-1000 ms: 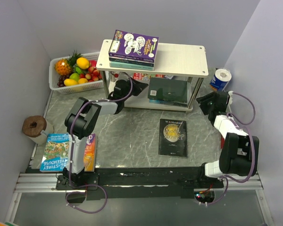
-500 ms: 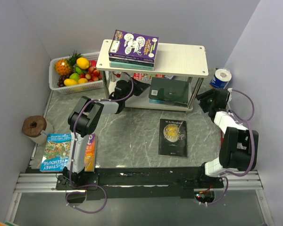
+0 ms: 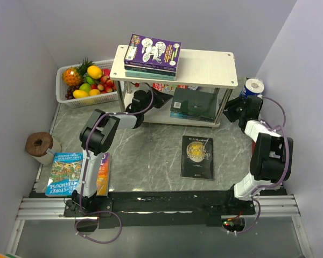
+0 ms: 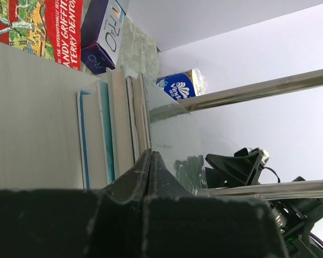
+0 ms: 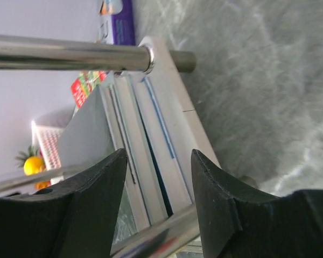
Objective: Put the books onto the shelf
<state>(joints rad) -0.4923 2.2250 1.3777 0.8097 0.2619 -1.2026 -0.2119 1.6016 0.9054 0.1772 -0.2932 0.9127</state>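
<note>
Left gripper [image 4: 151, 156] closed, empty; right gripper [image 5: 159, 158] parted, empty.

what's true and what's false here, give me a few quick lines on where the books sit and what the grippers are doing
1. The purple cartoon book tops a stack on the upper board of the shelf. True.
2. The black book with the gold circle sits on the lower tier. False: it lies flat on the table in front of the shelf.
3. The left gripper is shut. True.
4. The right gripper is clamped on a book. False: its jaws stand open, gripping nothing.
5. The fruit basket stands to the right of the shelf. False: it is to the left.
</note>
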